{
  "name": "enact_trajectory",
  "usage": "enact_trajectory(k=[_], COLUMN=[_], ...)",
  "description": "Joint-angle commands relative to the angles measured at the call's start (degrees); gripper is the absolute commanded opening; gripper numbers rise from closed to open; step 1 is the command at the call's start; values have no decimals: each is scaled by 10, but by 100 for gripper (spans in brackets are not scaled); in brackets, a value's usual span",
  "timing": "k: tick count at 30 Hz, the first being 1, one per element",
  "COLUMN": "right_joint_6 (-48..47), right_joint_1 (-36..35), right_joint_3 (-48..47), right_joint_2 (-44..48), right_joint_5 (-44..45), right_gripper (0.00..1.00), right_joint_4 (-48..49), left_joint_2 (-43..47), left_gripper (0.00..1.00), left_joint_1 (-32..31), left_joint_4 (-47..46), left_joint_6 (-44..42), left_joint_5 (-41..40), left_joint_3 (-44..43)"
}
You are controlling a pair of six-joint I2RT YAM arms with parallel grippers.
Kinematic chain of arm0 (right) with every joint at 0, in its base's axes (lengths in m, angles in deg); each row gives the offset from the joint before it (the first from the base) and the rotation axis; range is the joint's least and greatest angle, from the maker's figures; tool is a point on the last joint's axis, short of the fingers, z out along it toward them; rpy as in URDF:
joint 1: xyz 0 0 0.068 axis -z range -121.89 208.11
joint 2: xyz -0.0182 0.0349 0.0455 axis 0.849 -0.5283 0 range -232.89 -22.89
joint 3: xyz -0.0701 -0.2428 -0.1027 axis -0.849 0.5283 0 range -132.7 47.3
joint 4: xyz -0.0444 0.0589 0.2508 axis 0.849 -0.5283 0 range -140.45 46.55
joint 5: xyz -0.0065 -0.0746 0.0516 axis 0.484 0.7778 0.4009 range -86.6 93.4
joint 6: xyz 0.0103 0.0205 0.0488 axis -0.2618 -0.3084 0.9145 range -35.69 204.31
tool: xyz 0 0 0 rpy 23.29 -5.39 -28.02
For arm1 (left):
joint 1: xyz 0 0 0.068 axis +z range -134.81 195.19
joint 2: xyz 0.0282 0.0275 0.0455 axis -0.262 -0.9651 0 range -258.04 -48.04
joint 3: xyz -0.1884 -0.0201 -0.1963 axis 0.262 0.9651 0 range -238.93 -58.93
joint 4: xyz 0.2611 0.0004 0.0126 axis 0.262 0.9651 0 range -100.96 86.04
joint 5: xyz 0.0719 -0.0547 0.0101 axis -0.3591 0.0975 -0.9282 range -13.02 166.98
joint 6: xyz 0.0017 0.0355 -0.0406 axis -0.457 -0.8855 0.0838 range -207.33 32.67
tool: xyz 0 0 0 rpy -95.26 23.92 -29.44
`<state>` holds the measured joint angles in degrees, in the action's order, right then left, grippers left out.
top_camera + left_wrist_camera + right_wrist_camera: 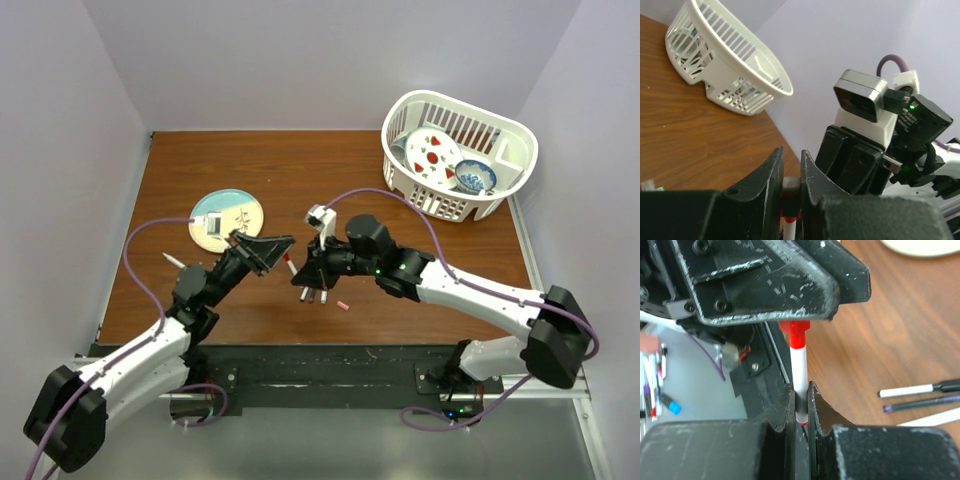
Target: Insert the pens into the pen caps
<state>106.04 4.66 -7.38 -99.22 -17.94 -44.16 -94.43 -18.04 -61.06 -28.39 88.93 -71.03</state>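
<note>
We are holding a slim white-barrelled marker pen [800, 367] with a short red plastic cap [796, 334] above the brown wooden table [900, 325]: our right hand [800, 390] is clamping the barrel tightly and our left hand [791, 167] is pinching the cap. Next, we judge, we are needing to open our right hand and let go of the barrel
</note>
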Motion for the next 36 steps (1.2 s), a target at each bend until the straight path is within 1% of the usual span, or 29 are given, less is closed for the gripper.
enact_trajectory(k=[1,2,3,4,5,6,7,8,10,11,12,13,15,16,20,24,25,26,27,29,30,32,33,36], right_joint_6=[29,30,31,32,34,35,36,36,37,38,39,44,45,45,37,36,36,36,36,33,30,25,25,26], right_joint_1=[51,51,51,51,51,52,51,50,50,51,51,51,51,51,51,51,51,52,51,51,51,51,52,51], right_joint_3=[51,66,82,113,130,146,173,185,213,220,227,236,237,237,222,218,218,218,217,212,206,200,198,198], right_joint_2=[76,88,100,112,143,160,180,215,255,292,307,320,352,358,363,370,375,378,380,383,383,384,384,385], right_joint_5=[119,89,76,65,48,38,27,19,1,0,4,10,22,25,32,54,57,61,64,74,77,81,82,82], right_gripper=[0,6,27,34,38,46,49,57,65,66,68,71,75,77,81,82,82,82,82,82,82,82,82,82], right_joint_4=[257,231,219,205,178,162,146,113,80,56,47,40,27,26,9,-9,-9,-11,-13,-27,-32,-41,-43,-43], left_joint_2=[-19,-28,-47,-58,-80,-91,-102,-125,-150,-176,-190,-203,-245,-260,-351,-414,-425,-448,-460,-486,-492,-500,-501,-492], left_gripper=[0,0,0,0,0,0,0,0,0,0,0,0,0,0,0,0,2,7,15,24,30,39,59,74], left_joint_1=[31,41,49,63,69,75,87,92,105,105,104,105,105,104,105,104,104,103,104,104,104,103,103,104], left_joint_4=[208,234,283,300,311,323,330,333,352,369,418,433,427,426,424,424,426,430,432,435,438,448,454,477], left_joint_6=[-62,-82,-118,-130,-141,-152,-154,-157,-179,-197,-237,-244,-257,-257,-267,-287,-289,-291,-291,-293,-295,-300,-303,-317], left_joint_5=[230,229,224,219,220,228,230,236,235,220,165,144,115,107,88,65,63,63,67,75,75,68,66,62], left_joint_3=[-120,-146,-192,-212,-229,-254,-264,-274,-296,-304,-318,-318,-305,-303,-309,-331,-335,-343,-347,-353,-354,-355,-357,-366])
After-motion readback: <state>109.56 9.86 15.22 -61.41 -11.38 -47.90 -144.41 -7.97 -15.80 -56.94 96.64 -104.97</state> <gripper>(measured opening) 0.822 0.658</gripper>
